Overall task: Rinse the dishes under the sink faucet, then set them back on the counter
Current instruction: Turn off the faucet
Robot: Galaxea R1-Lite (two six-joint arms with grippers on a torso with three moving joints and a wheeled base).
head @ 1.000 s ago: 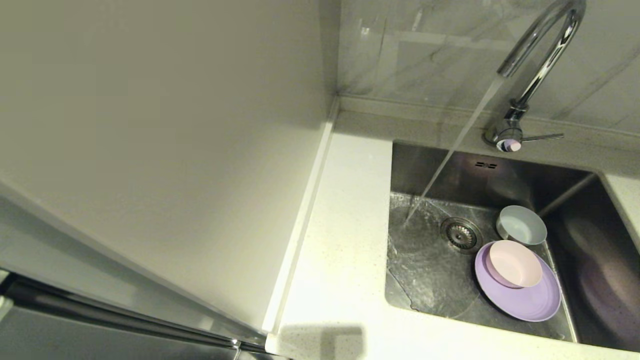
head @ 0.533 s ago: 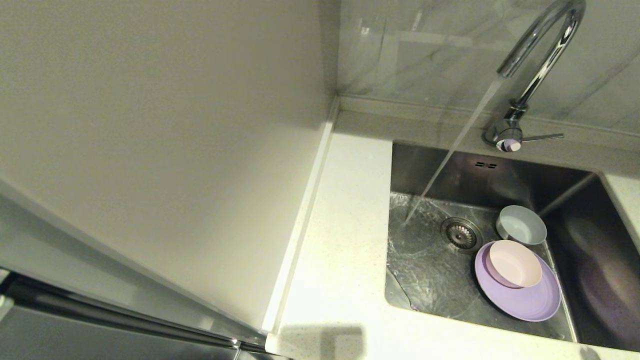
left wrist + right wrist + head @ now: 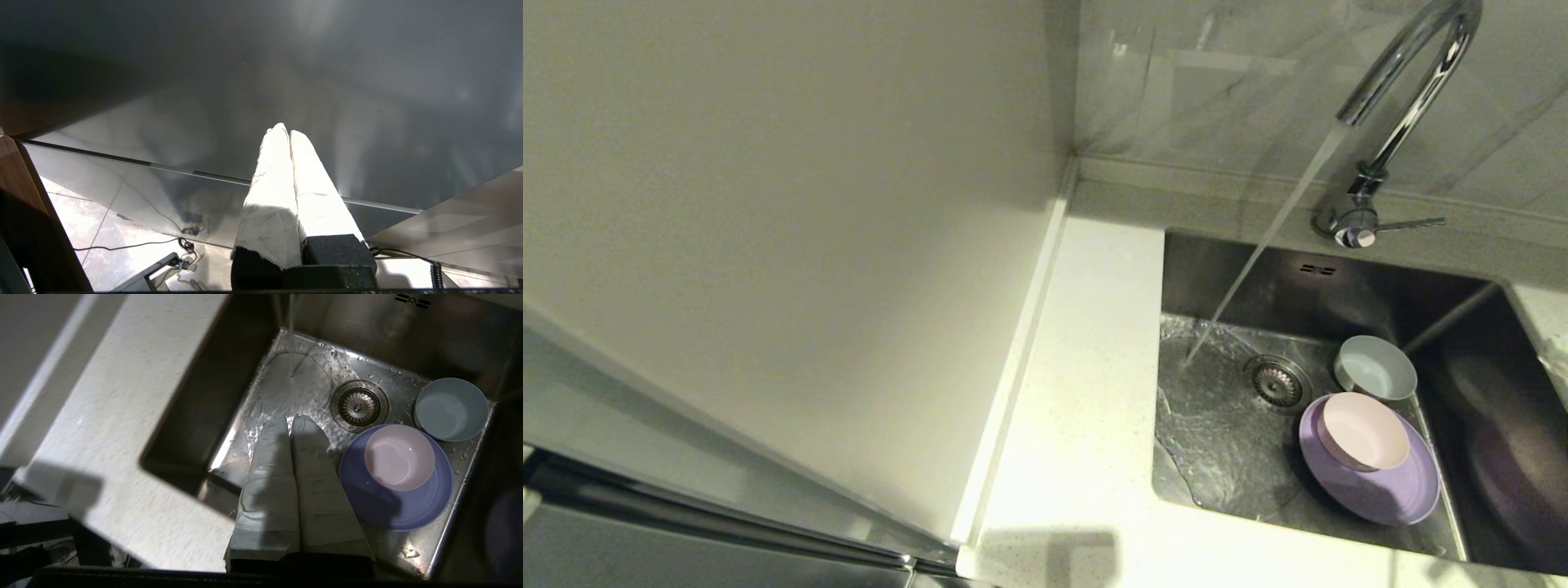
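Right tool (image 3: 291,418): its two white-wrapped fingers (image 3: 269,482) are pressed together with nothing between them. It hangs above the sink, over the wet floor of the basin, near the plate and apart from it.
Left tool (image 3: 285,130): its fingers are pressed together too, holding nothing. It is off to the side, in front of a dark shiny panel (image 3: 367,73), with floor tiles and cables below. It does not show in the head view.
Sink (image 3: 1347,286): a steel basin set into the bench. Its floor is wet on the left side. Two small slots (image 3: 1316,269) sit in the back wall.
Drain (image 3: 1276,381): round, in the floor of the sink, between the splash and the bowls.
Faucet (image 3: 1409,77): tall and curved, behind the sink, with a thin lever (image 3: 1409,222) at its base.
Water (image 3: 1262,245): it runs from the faucet in a slanted stream and hits the sink floor left of the drain.
Plate (image 3: 1388,490): purple, flat on the sink floor, at the front right.
Pink bowl (image 3: 1364,430): sits upright on the plate, toward its back edge.
Blue bowl (image 3: 1376,368): upright on the sink floor, just behind the plate and right of the drain.
Bench (image 3: 1078,392): white and speckled, left of and in front of the sink.
Wall (image 3: 768,204): plain cream, left of the bench.
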